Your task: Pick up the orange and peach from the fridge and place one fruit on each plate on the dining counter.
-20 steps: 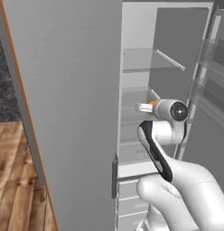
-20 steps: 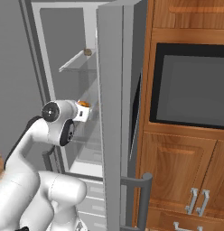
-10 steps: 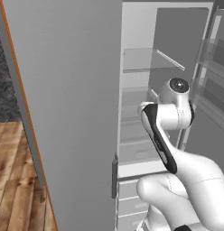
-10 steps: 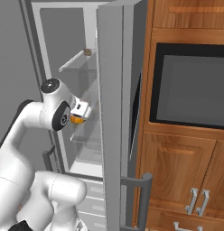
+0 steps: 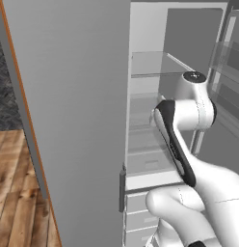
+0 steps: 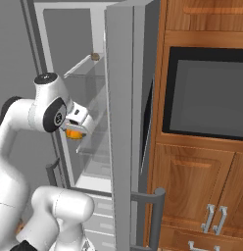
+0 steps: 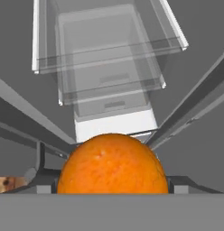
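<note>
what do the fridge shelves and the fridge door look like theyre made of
The shelves look like clear glass or plastic: you see the white interior through them, with pale edge lines. The fridge door looks like smooth matte grey metal or painted panel: flat, even colour, no grain or glare.

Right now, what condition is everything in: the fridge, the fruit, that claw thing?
fridge: doors open, glass shelves showing.
orange: held in the claw, lifted off the shelves.
claw: shut on the orange, in front of the open fridge.

Glossy white arm, dark joints
</note>
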Controlling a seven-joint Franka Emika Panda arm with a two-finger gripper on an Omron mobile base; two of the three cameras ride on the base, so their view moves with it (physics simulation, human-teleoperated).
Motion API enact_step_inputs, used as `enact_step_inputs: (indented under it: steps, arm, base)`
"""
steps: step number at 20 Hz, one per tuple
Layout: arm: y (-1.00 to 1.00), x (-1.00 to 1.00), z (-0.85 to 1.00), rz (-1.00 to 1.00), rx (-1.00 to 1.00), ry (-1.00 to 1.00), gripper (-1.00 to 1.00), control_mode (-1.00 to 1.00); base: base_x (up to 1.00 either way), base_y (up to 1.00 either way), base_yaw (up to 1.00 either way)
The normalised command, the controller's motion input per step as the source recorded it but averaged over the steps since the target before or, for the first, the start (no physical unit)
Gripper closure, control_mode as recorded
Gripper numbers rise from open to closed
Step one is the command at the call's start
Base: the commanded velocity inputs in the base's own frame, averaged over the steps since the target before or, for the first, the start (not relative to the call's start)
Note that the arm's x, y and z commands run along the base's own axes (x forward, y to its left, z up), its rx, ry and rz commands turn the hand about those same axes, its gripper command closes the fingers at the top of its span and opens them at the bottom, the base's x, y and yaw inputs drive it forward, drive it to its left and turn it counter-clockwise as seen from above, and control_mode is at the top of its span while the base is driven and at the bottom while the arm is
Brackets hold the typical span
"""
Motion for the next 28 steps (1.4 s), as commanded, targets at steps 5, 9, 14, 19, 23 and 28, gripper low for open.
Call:
enact_step_inputs:
  steps: [5,9,14,19,23,28]
  arm:
    - [0.16,-0.58,0.03,0.00,0.00,0.00,1.00,-1.00]
    - [0.03,-0.51,0.22,0.00,0.00,0.03,1.00,-1.00]
    - [-0.01,-0.17,0.03,0.00,0.00,0.08,1.00,-1.00]
    - [-0.06,-0.06,-0.01,0.00,0.01,0.06,1.00,-1.00]
    - [0.00,0.00,0.00,0.00,0.00,0.00,1.00,-1.00]
    - [0.00,-0.11,-0.06,0.00,0.00,0.00,1.00,-1.00]
  base:
    - [0.00,0.00,0.00]
    - [0.00,0.00,0.00]
    - [0.00,0.00,0.00]
    - [0.00,0.00,0.00]
    - [0.00,0.00,0.00]
    - [0.00,0.00,0.00]
